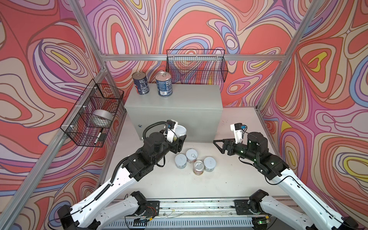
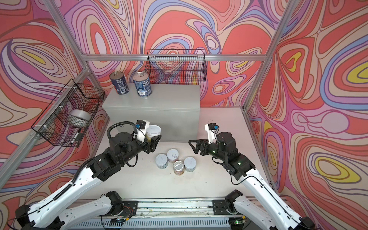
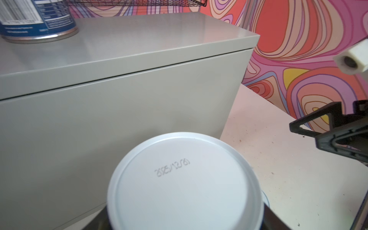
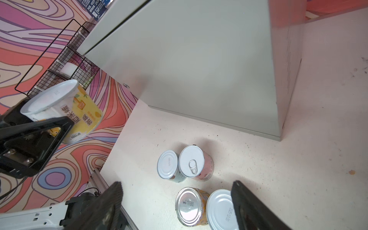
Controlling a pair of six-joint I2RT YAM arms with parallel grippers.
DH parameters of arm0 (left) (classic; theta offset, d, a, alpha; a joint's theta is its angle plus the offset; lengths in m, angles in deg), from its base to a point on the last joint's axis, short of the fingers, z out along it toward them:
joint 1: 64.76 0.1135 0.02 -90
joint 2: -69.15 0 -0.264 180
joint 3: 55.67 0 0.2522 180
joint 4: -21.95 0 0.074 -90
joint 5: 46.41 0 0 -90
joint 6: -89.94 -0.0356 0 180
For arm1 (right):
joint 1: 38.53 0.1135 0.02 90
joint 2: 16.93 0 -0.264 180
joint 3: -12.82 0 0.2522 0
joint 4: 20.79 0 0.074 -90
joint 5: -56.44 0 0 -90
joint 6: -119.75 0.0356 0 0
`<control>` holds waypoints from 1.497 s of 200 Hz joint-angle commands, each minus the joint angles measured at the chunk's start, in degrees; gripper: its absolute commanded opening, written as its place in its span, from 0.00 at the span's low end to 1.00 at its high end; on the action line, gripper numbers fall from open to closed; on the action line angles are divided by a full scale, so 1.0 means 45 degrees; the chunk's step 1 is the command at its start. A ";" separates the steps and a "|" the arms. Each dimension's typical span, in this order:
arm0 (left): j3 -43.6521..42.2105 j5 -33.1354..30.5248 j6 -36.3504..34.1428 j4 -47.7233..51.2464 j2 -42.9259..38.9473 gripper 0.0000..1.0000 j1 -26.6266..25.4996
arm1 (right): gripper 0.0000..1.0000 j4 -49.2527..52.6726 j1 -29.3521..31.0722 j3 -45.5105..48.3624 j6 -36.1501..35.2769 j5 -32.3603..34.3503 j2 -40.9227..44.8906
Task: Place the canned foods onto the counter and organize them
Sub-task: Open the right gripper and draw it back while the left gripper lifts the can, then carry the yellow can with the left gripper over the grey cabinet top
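My left gripper [image 1: 179, 139] pinches a yellow can [image 1: 180, 129] up in front of the counter [image 1: 189, 97]. My right gripper [image 1: 218, 146] is spread and empty near four cans [image 1: 209, 163] on the table [image 1: 229, 179]. Two blue cans [image 1: 163, 84] stand on the counter.

Grey counter [image 1: 179, 97], navy tall tins [image 1: 163, 84], one yellow-labelled tin [image 4: 83, 115].

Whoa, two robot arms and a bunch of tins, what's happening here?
The robot is moving canned foods up onto the grey counter. Two tall blue cans already stand on its top. The left gripper is closed on a yellow-labelled can, held tilted off the table in front of the counter. The right gripper is open and empty, above the white table, where four short cans stand in a cluster.
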 commanded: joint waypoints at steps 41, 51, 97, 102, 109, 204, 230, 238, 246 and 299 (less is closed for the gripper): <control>0.2383 -0.0864 -0.0255 0.0802 0.0133 0.63 0.1046 | 0.88 -0.0983 -0.0009 0.0438 -0.0398 -0.0072 -0.0246; 0.2693 -0.0778 -0.0356 0.0952 0.0307 0.63 0.1214 | 0.88 -0.1013 -0.0014 0.0485 -0.0418 -0.0089 -0.0226; 0.4064 -0.0276 -0.0696 0.1417 0.1190 0.63 0.2212 | 0.88 -0.0992 -0.0013 0.0697 -0.0691 -0.0130 -0.0005; 0.4202 -0.0160 -0.0663 0.1458 0.1245 0.63 0.2402 | 0.88 -0.1027 -0.0014 0.0754 -0.0677 -0.0120 0.0059; 0.4408 -0.0033 -0.0552 0.1534 0.1389 0.63 0.2663 | 0.88 -0.1070 -0.0014 0.0843 -0.0717 -0.0110 0.0133; 0.7312 0.1744 0.0183 0.2472 0.3296 0.61 0.5357 | 0.88 -0.1063 -0.0013 0.1330 -0.1200 0.0041 0.0427; 0.8218 0.2162 0.0624 0.2934 0.3927 0.61 0.6126 | 0.88 -0.1556 -0.0014 0.1631 -0.1007 -0.0097 0.0497; 0.8440 0.2392 0.0754 0.3006 0.4093 0.61 0.6385 | 0.88 -0.1752 -0.0014 0.1703 -0.0932 -0.0207 0.0460; 0.8605 0.2457 0.0797 0.3046 0.4275 0.61 0.6549 | 0.88 -0.1930 -0.0003 0.1766 -0.0873 -0.0289 0.0387; 0.9204 0.3103 0.1285 0.3213 0.5200 0.61 0.7649 | 0.88 -0.2241 -0.0011 0.1814 -0.0894 -0.0487 0.0177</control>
